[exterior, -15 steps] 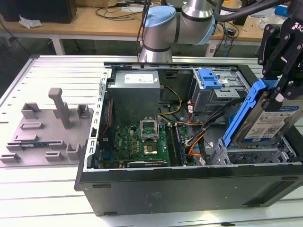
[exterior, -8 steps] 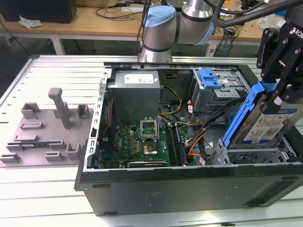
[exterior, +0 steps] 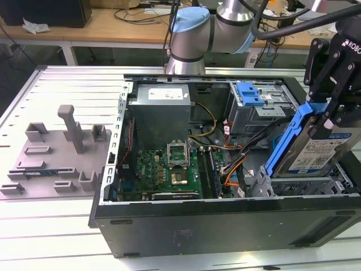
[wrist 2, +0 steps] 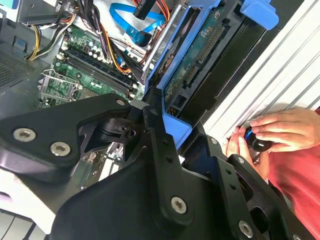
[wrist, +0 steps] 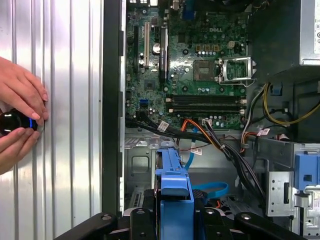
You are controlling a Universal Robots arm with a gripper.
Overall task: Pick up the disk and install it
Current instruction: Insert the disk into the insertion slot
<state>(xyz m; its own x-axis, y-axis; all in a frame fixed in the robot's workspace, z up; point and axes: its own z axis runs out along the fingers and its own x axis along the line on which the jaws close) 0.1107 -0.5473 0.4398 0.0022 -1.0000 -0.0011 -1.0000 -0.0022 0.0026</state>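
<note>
Hand: in the first wrist view we see a person's hand (wrist: 22,95) on a dark round knob (wrist: 10,122). It rests on the slatted table (wrist: 70,125) just outside the black wall of the computer case (exterior: 225,226).
Gripper: in the exterior view we find the gripper (exterior: 328,110) above the case's corner on the exterior view's right, its black fingers clamped on the upper end of the disk.
Disk: the disk (exterior: 317,151) hangs tilted with its label facing us and its blue frame along the edge toward the motherboard. Its lower end is at the mouth of the metal drive bay (exterior: 299,189); we cannot tell whether they touch.
Motherboard: the green motherboard (exterior: 169,169) lies flat on the case floor, beside the bay.
Cables: orange, black and yellow cables (exterior: 234,164) run between board and bay.
Power supply: the grey power supply (exterior: 161,113) sits beyond the board, against the far wall.
Latch: we see a blue latch (exterior: 251,93) on the far drive cage.
Arm: the arm (exterior: 203,34) rises behind the case.
Fixture: a grey fixture (exterior: 62,147) stands on the table, right beside the case on the exterior view's left.
</note>
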